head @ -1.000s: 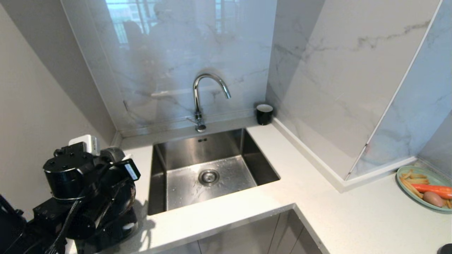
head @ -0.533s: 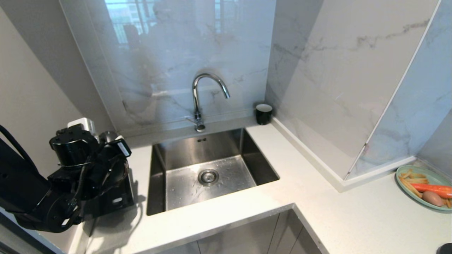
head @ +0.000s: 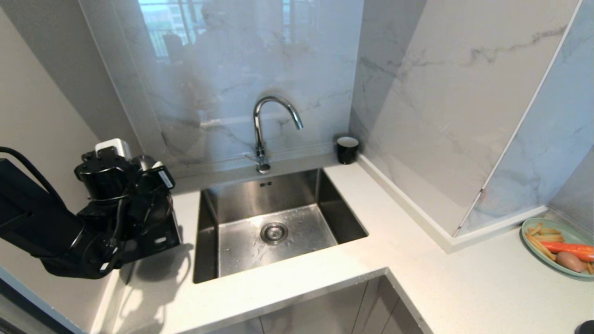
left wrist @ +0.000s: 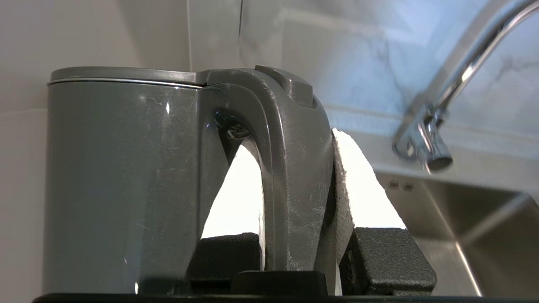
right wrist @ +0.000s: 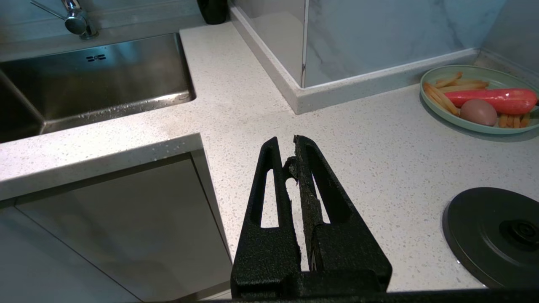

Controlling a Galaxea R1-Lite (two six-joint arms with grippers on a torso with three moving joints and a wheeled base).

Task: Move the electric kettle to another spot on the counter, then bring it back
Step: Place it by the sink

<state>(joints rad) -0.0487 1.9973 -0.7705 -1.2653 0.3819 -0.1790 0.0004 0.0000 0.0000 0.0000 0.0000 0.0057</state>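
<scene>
- L arm is reaching in from the far left of the head view, over the strip of counter (head: pixel 297 278) left of the sink (head: pixel 274 222); it is covering nearly all of what it carries.
- Left gripper (left wrist: pixel 290 235) is pinching the kettle's handle: in the left wrist view one finger is sitting inside the loop, the other (left wrist: pixel 353 198) is pressing on the outer side, pads against the plastic.
- Electric kettle (left wrist: pixel 126 181) is held upright in that grip, by the left wall, w/ the tap (head: pixel 269 125) and sink off to its right. Can't tell whether its foot is resting on the counter or hanging clear.
- Kettle's look: tall straight-sided jug, glossy dark body showing faint scratches and small glints; flat round grey lid w/ a thin bright rim line; thick loop handle, scuffed, w/ a raised tab on top.
- Mid scene: steel sink, chrome tap behind it, small black cup (head: pixel 347 149) in the back corner.
- Right gripper (right wrist: pixel 294 145) is hanging over the counter's right leg, fingers pressed together, nothing between them.
- Far right: round black base disc (right wrist: pixel 492 235) is lying flat on the counter; beyond it a green plate (right wrist: pixel 438 75) is holding fries, a carrot and an egg.
</scene>
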